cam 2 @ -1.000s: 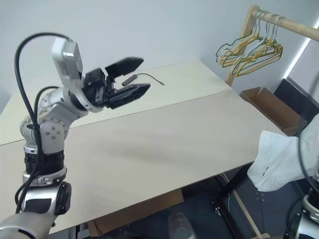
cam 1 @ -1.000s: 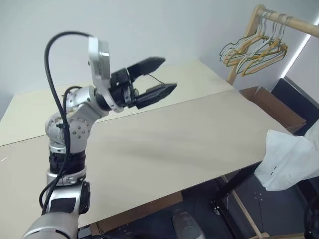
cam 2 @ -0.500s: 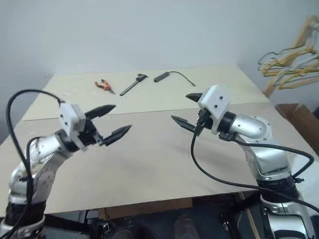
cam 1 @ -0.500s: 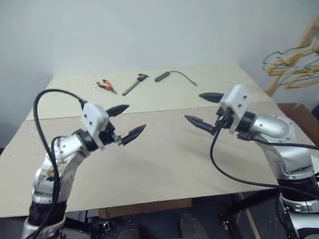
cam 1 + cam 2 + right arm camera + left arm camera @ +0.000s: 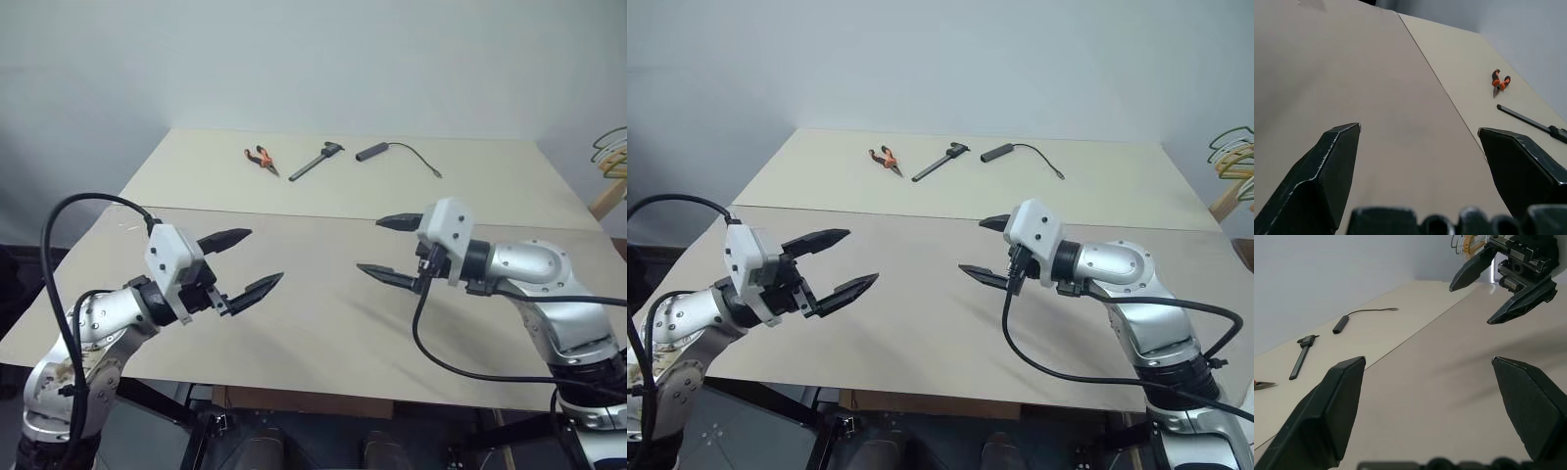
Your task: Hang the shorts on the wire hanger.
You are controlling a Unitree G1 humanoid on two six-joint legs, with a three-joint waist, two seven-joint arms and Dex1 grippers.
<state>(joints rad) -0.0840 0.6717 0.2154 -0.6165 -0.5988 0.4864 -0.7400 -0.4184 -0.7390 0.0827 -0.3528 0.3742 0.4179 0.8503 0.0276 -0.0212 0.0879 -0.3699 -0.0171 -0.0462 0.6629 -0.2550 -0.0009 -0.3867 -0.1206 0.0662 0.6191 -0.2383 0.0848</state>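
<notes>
Two open hands, left hand (image 5: 245, 261) and right hand (image 5: 388, 250); three tools (image 5: 318, 161) behind

Pliers (image 5: 261, 158), caliper (image 5: 315, 162), cabled stick (image 5: 372, 152), table (image 5: 323, 323)

silver arms, black fingers (image 5: 255, 289), black cables

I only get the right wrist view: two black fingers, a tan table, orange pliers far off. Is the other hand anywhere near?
Observer: Yes. The left gripper hovers above the table, open, facing the open right gripper across a gap.
Operator: What else lies by those pliers?
Observer: Beyond the pliers and a caliper lies a small black plug with a thin cable.
Operator: Any hangers around?
Observer: Coloured hangers peek in at the right edge, past the table.
</notes>
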